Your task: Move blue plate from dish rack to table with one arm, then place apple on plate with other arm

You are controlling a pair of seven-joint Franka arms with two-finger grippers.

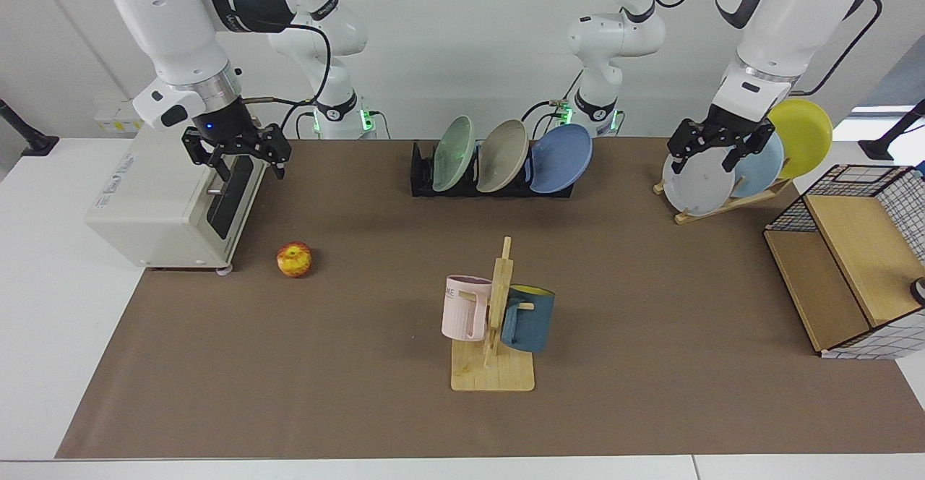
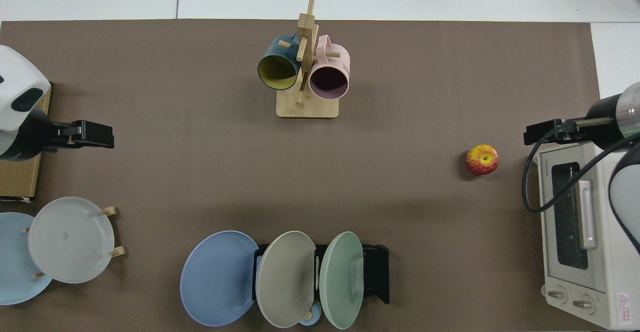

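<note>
- The apple point(image 1: 294, 259) lies on the table point(image 1: 361, 393), near a toaster oven point(image 1: 173, 205).
- The blue plate point(image 1: 561, 158) leans in the dish rack point(image 1: 423, 176).
- The right gripper point(image 1: 246, 165) and the left gripper point(image 1: 715, 155) hover with fingers spread, holding nothing.

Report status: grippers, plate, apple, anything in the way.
Left gripper open by the wooden plate stand; right gripper open above the toaster oven. Blue plate in dish rack. Apple on table. Path clear.

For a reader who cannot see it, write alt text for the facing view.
Two robot arms wait over a brown-matted table: the right gripper open by a toaster oven, the left gripper open over a wooden plate stand. The blue plate leans in the dish rack; the apple lies on the mat.
</note>
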